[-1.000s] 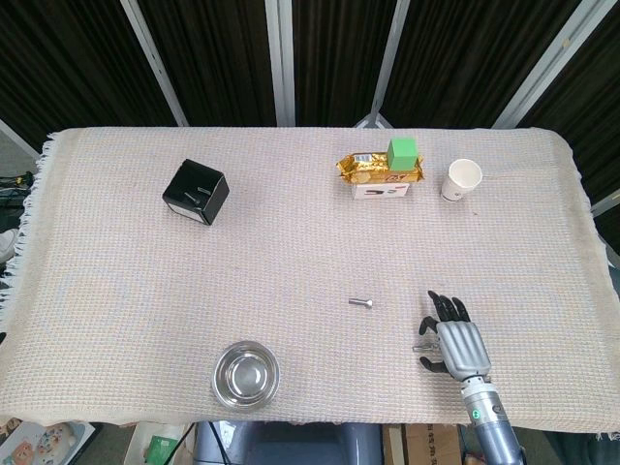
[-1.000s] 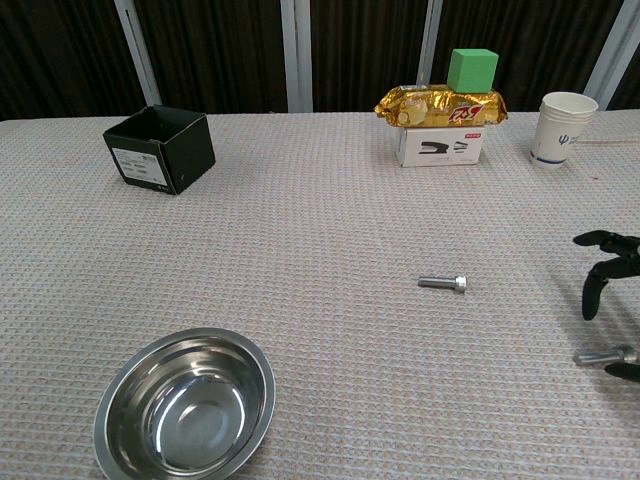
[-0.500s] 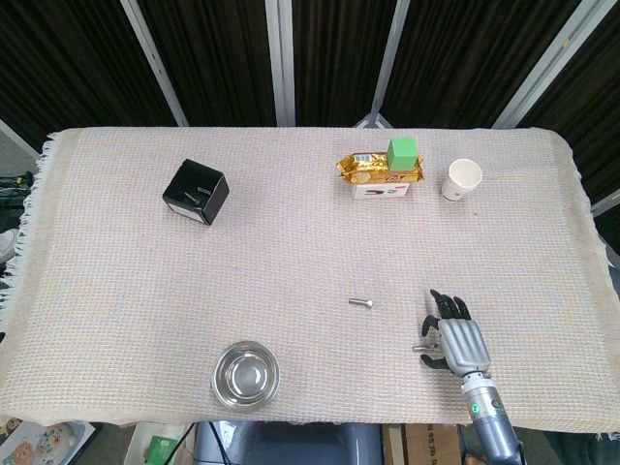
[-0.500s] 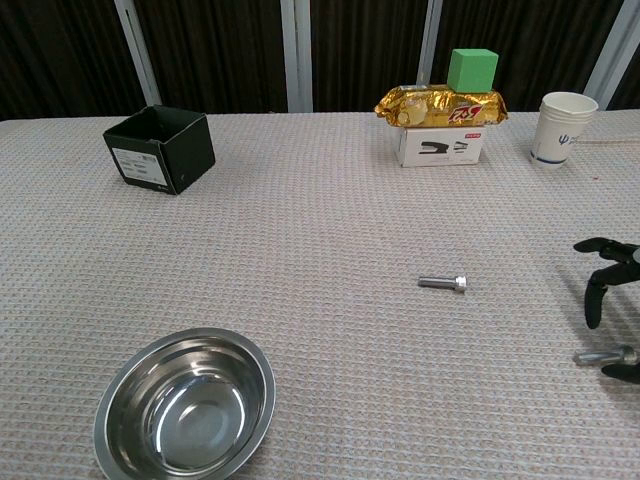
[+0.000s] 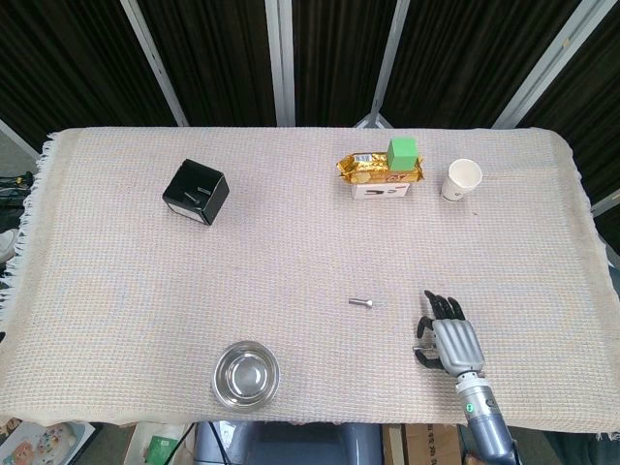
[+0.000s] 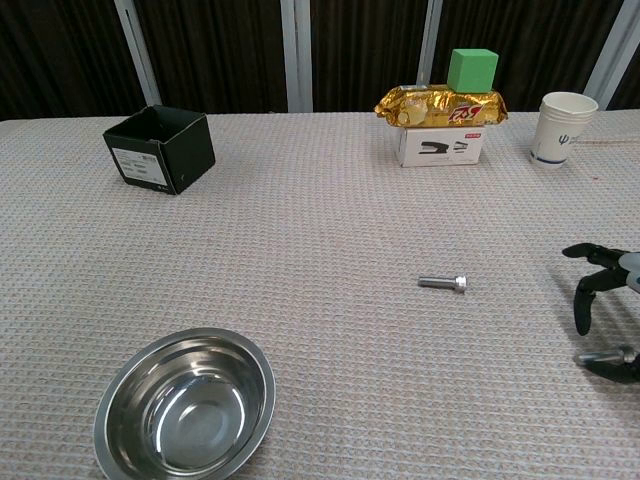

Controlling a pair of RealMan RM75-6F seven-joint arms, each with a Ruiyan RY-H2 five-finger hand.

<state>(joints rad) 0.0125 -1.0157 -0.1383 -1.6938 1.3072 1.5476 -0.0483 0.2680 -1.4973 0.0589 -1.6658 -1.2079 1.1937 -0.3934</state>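
While the cloth-covered table [image 5: 291, 242] lies spread with odds and ends, the right hand [image 5: 451, 341] works low at its near right corner, palm down. Over the past second it has slid a little toward the table's middle, and in the chest view its fingers [image 6: 583, 300] have dipped closer to the cloth. They are apart and arched, closed on nothing. A small bolt [image 6: 603, 355] lies flat on the cloth just under them, where it lay a second ago, with the thumb right beside it. Whether the thumb touches it cannot be told at the frame's edge. The shift leaves the fingers more squarely over the bolt, and nothing stands between the two. No left hand shows in either view.

A steel bowl [image 5: 246, 375] sits empty at the near edge, well to the left of the hand. A black box [image 6: 140, 163], open at the top, stands far off at the back left. At the back right, a gold snack pack [image 5: 380, 169] rests on a white carton [image 5: 380, 190], with a green block [image 5: 403, 149] on top. A paper cup [image 5: 462, 179] stands just beside that stack. A second bolt [image 5: 360, 302] lies alone near mid-table, apart from the hand and clear of its way.
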